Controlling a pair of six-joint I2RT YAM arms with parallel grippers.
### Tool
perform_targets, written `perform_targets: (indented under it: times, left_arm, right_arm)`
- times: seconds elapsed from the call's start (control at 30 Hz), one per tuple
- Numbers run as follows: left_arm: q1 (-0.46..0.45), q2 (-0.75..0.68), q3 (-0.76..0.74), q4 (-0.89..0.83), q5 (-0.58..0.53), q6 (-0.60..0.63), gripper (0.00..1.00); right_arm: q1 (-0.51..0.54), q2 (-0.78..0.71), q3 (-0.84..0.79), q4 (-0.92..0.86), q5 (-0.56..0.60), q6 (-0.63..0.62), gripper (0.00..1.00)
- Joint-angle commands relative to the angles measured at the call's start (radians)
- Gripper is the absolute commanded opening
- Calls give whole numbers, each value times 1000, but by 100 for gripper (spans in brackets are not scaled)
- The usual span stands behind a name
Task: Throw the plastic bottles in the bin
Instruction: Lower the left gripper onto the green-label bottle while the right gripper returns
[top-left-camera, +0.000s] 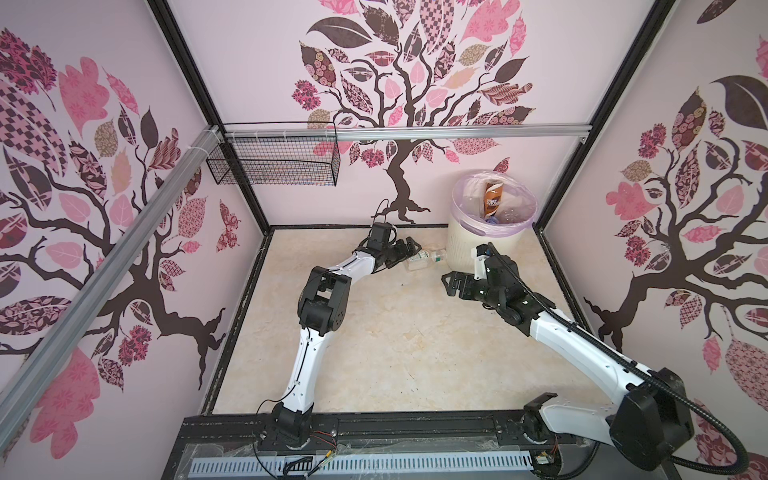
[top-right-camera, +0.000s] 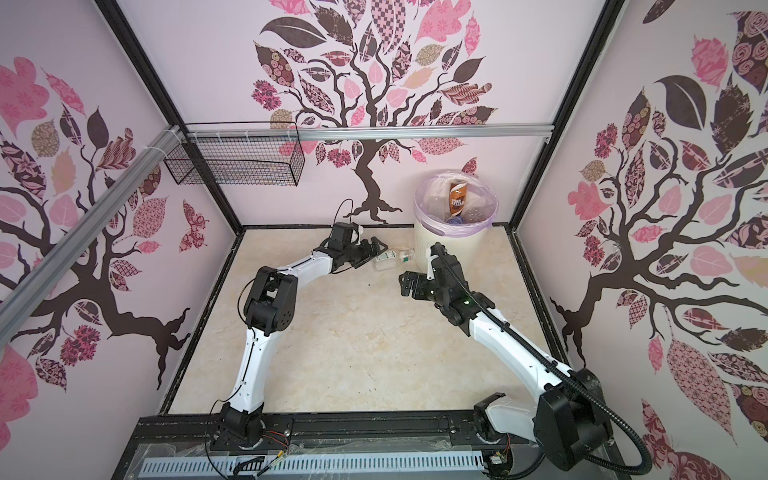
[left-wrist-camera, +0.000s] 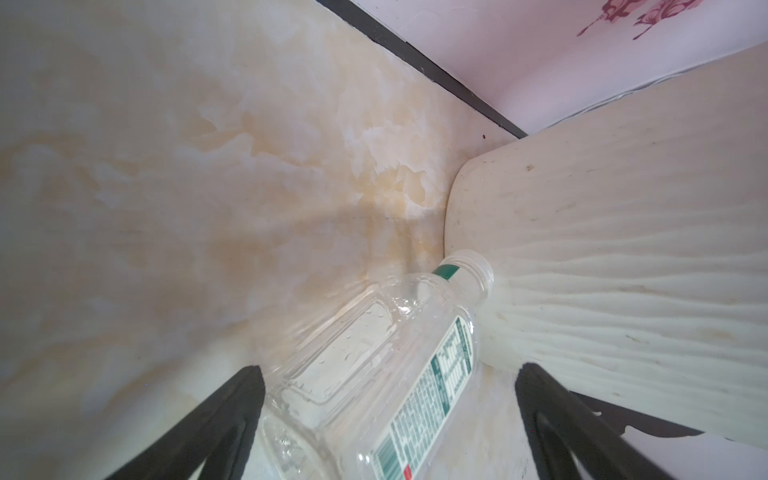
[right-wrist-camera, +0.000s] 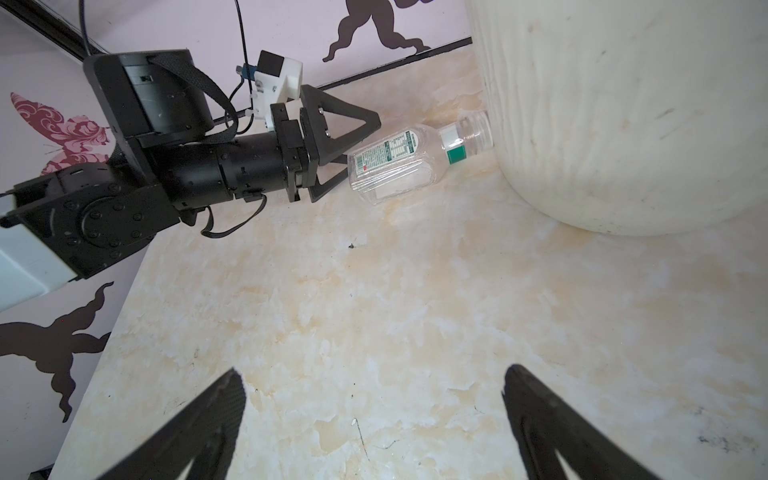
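Sideways, clear bottle (right-wrist-camera: 399, 162), green-white label, neck touching cream bin (right-wrist-camera: 623, 104), left tool (right-wrist-camera: 363, 144) and right tool (right-wrist-camera: 374, 372) spread.

Both arms wear glossy white shells on their long links, joined by matt black motor housings; the left arm (top-left-camera: 305, 353) has a thin black cable running along its white shell, which is dotted with small screws; the right arm (top-left-camera: 582, 345) carries a thick black corrugated conduit (top-left-camera: 727, 432); a small green light (top-right-camera: 464, 302) glows on its black forearm; the left gripper (right-wrist-camera: 363, 145) has black triangular open-frame fingers, with a white printed bracket and a black cube camera behind them, and thin black wires; its round black joint covers show rings of screws; the right gripper (right-wrist-camera: 374, 372) has dark fingers (right-wrist-camera: 199, 432) with a fine woven texture.
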Motion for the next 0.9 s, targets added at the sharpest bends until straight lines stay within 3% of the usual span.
perform_targets:
  times: [0.0, 0.23, 0.4, 0.53, 0.87]
  left_arm:
    - [-28, -82, -72, 65, -8, 15, 98]
    - [-76, -154, -173, 74, -17, 46, 98]
    - [-86, -204, -197, -13, -112, 103, 98]
    - [-86, -189, -136, -154, -183, 150, 98]
    - [-145, -119, -22, -220, -247, 153, 98]
  right_arm:
    - [4, -52, -8, -17, 1, 9, 100]
    - [3, -112, -26, -46, 20, 12, 100]
    - [3, -148, -36, -65, 32, 12, 100]
    - [4, -165, -32, -79, 38, 11, 100]
    - [4, -170, -33, -84, 32, 10, 100]
